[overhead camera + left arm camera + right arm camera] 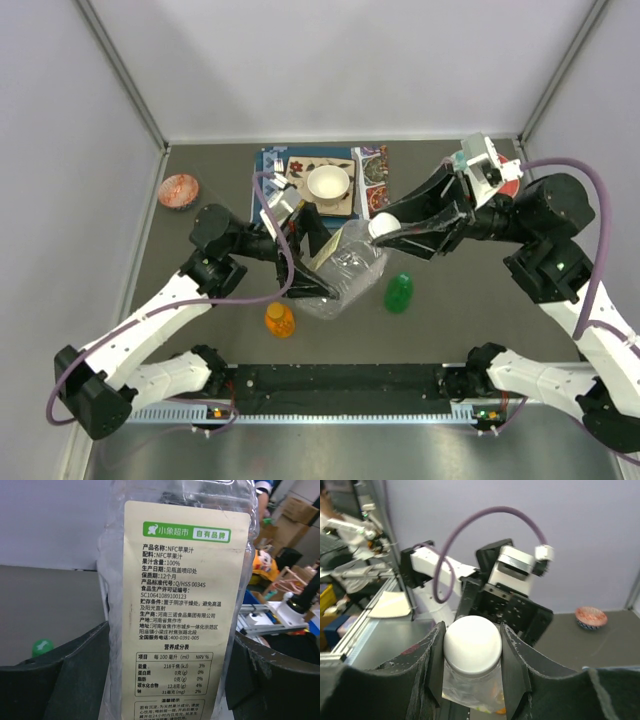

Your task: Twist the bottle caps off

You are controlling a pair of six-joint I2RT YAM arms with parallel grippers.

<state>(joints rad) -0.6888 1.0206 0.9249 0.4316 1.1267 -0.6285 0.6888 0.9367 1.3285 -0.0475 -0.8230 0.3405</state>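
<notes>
Hidden: large clear plastic bottle [180, 605] is running off the lower frame edge, base unseen.
Left claw [165, 690]: clamping the bottle's paper-labelled body.
Right claw [472, 652]: clamping the smooth domed white cap [472, 637].

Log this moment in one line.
left pincer: grips clear bottle | right pincer: closed on white cap | green bottle, orange bottle: not held
</notes>
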